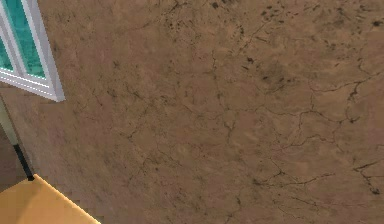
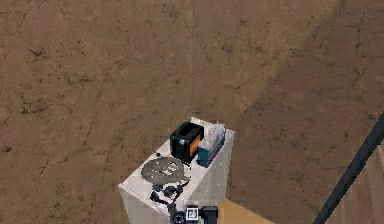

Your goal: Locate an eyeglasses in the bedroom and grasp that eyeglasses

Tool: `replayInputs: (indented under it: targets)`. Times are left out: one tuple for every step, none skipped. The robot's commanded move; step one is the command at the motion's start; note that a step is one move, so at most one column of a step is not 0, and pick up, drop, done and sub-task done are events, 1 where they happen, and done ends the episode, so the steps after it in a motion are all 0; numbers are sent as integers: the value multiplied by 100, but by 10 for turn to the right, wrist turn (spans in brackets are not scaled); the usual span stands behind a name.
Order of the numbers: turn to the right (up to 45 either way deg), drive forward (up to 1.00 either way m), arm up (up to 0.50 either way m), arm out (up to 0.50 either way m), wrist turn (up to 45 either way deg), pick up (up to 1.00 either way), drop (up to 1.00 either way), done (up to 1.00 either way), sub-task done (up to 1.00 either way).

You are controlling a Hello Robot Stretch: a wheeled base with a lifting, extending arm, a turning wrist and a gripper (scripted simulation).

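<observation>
Eyeglasses indistinct — arm side: cluttered stand (image 2: 218, 180)

White stand (image 2: 216, 186) bearing black-orange box (image 2: 184, 142)

Wall (image 1: 220, 110) — rough, cracked, matt brown plaster; window frame (image 1: 35, 86) smooth white; floor (image 1: 40, 205) smooth.

A cracked, mottled brown wall (image 1: 220, 110) meets a white-framed teal window (image 1: 25, 50), yellow-orange floor (image 1: 40, 205) and pale grey boxy surface (image 2: 222, 172) bearing a black-and-orange box (image 2: 185, 142).
</observation>
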Motion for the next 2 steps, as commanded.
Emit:
replayInputs:
  targets:
    - [0, 0, 0, 0, 0, 100, 0, 0, 0]
    - [0, 0, 10, 0, 0, 0, 0, 0, 0]
